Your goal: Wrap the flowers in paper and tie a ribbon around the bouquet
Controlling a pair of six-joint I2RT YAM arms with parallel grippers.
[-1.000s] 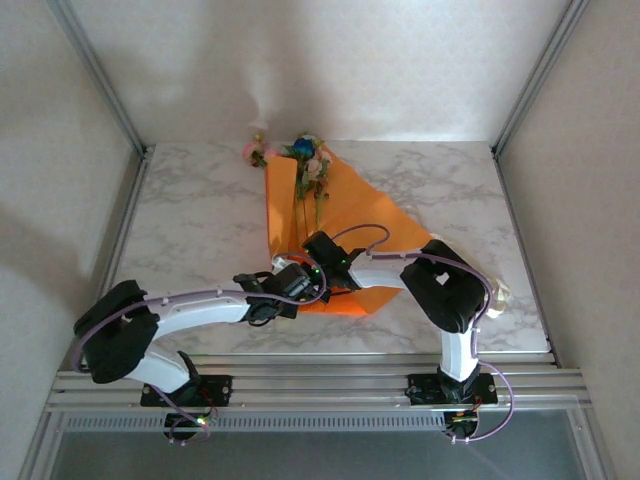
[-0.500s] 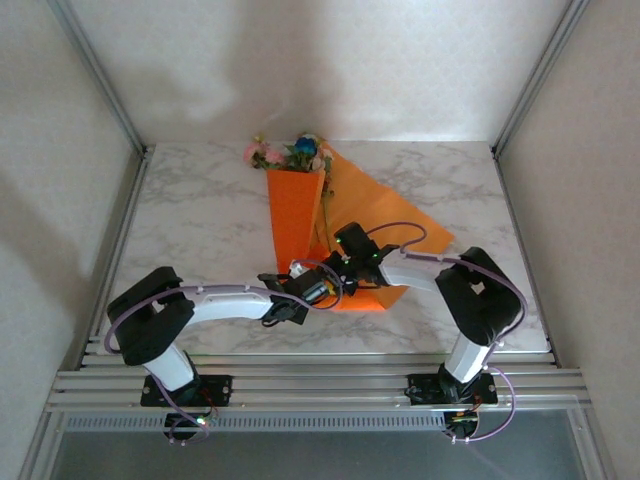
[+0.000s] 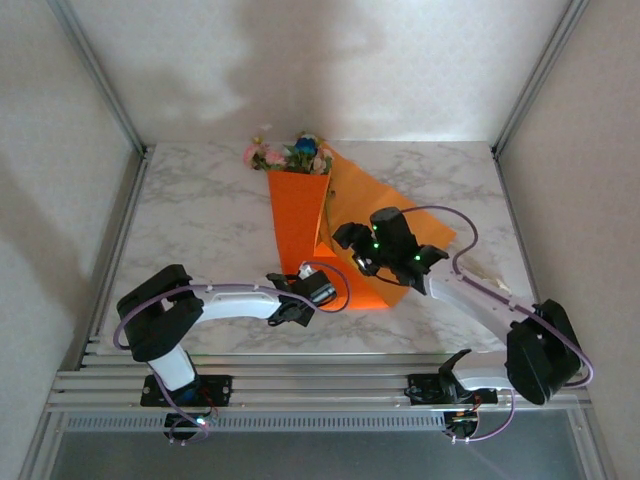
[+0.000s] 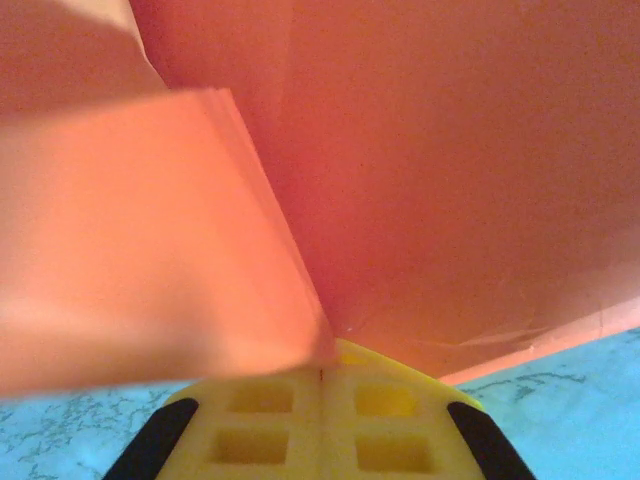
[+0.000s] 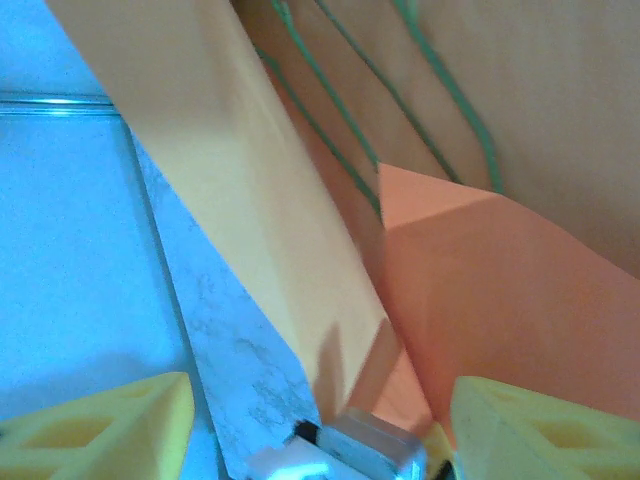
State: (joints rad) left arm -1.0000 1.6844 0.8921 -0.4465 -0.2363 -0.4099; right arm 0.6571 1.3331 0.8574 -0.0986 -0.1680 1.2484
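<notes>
The orange paper (image 3: 385,225) lies on the marble table, its left flap folded as a long strip (image 3: 296,215) over the flowers' stems. Pink and blue blooms of the flowers (image 3: 288,154) stick out at the far end. My left gripper (image 3: 308,280) is shut on the strip's near tip; its yellow fingertips (image 4: 322,372) pinch the paper (image 4: 420,160). My right gripper (image 3: 342,238) hovers open just right of the strip, fingers (image 5: 545,430) wide apart over paper (image 5: 250,200) and green stems (image 5: 330,95). A cream strip, perhaps the ribbon (image 3: 487,273), peeks out by the right forearm.
Bare marble table (image 3: 190,230) stretches left of the paper. Metal frame posts (image 3: 118,110) stand at the far corners, with walls on three sides. A rail (image 3: 320,380) carrying both arm bases runs along the near edge.
The left flap was folded over the stems into a strip. My right gripper opened, let go of the paper and drew back to the right. The left gripper stayed shut on the near tip.
</notes>
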